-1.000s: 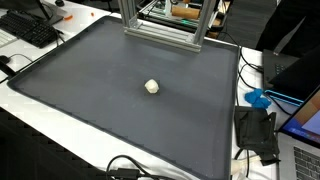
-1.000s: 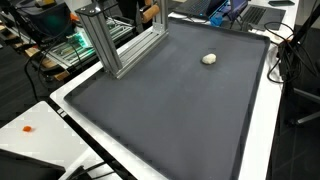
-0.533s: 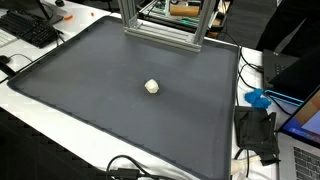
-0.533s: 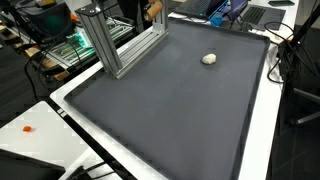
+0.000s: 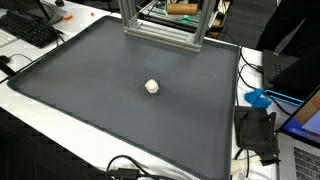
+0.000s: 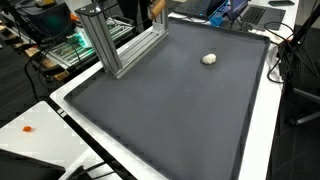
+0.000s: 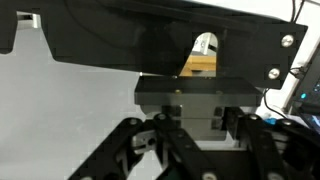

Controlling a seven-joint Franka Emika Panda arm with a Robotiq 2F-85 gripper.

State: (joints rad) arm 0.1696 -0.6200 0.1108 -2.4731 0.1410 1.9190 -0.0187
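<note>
Small white lump alone on the mat, gripper well away from it

In both exterior views the lump (image 5: 151, 86) (image 6: 209, 59) lies free on the dark mat (image 5: 90, 95), probably left open for reaching from above, with no arm near. In the wrist view the gripper (image 7: 195, 155) faces a black plate (image 7: 120, 45). Its fingertips are cut off, so I cannot tell its grip.

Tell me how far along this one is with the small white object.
Done: nothing visible; the small white object lies alone on the dark mat, untouched. In hand: I cannot tell; the wrist view has the gripper facing dark equipment, not the mat, its fingertips out of frame. Left: reaching the object and everything after.
</note>
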